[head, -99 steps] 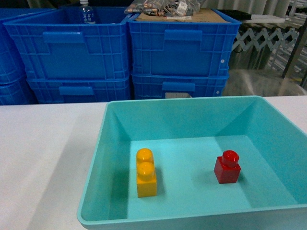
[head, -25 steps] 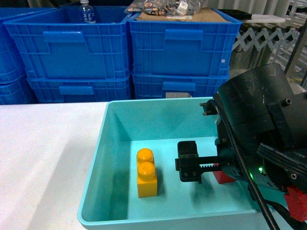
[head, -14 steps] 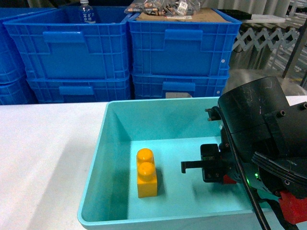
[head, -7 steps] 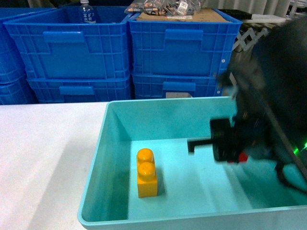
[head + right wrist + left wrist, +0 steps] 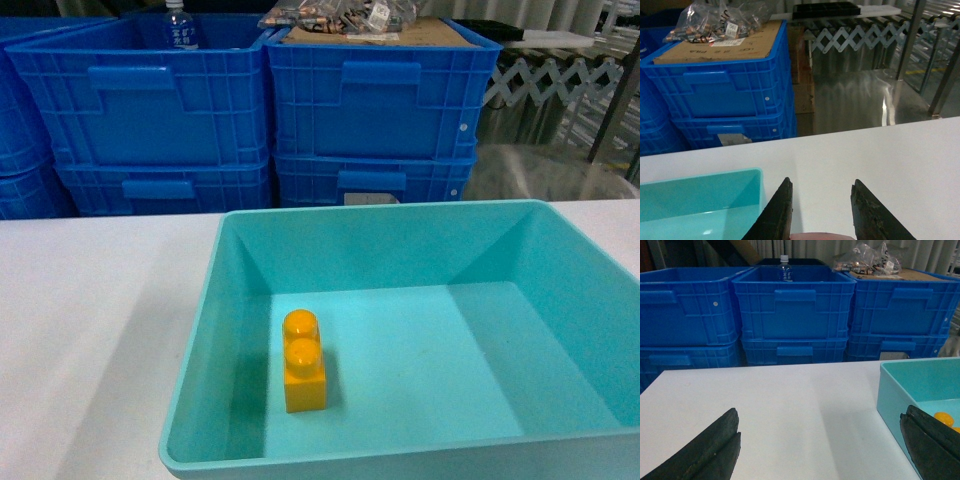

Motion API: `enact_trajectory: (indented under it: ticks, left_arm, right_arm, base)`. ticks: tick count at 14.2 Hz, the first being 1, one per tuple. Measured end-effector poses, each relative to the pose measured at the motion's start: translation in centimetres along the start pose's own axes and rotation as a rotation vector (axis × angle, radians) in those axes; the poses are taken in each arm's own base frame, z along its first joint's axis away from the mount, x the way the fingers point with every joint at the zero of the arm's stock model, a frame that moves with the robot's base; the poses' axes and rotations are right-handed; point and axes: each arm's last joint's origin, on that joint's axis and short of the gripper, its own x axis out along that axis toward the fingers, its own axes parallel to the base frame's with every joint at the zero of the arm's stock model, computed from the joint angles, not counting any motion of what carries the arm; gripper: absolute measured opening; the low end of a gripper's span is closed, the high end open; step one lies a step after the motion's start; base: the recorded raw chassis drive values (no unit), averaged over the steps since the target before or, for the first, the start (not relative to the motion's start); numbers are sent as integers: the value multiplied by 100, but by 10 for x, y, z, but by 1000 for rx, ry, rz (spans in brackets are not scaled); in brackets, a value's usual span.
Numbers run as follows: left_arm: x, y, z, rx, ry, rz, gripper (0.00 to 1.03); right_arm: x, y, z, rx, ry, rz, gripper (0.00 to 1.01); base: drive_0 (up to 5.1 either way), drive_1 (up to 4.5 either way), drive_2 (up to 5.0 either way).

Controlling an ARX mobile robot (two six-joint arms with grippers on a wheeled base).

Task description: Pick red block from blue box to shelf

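The blue box (image 5: 380, 208) sits on the white table and holds only a yellow-orange two-stud brick (image 5: 303, 358). Neither gripper shows in the head view. In the right wrist view my right gripper (image 5: 822, 181) hangs above the table just right of the box's corner (image 5: 700, 180). A sliver of the red block (image 5: 822, 236) shows between its fingers at the bottom edge. Slim steel uprights (image 5: 907, 47) at the back right look like the shelf. My left gripper (image 5: 820, 412) stands wide open over bare table, left of the box (image 5: 890, 390).
Dark blue ribbed crates (image 5: 370, 100) are stacked behind the table; one holds a water bottle (image 5: 180, 28), another cardboard and bagged parts (image 5: 720, 22). A folding metal barrier (image 5: 855, 37) and shiny floor lie to the back right.
My right arm has risen out of the blue box and left the head view, carrying the red block with it. The box now holds only the yellow-orange brick.
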Motion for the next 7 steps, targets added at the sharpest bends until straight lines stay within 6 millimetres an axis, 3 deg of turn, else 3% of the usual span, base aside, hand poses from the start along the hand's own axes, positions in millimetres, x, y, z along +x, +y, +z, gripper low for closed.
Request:
enact_trajectory:
  ticks: [4,7]
  left_arm:
    - [0,0,0,0,0,0,98]
    - [0,0,0,0,0,0,98]
  right_arm:
    - [-60,4,-21,3,-106,25,29]
    - [-87,16,-47,6,-116,95,29]
  base:
    - [0,0,0]
    - [0,0,0]
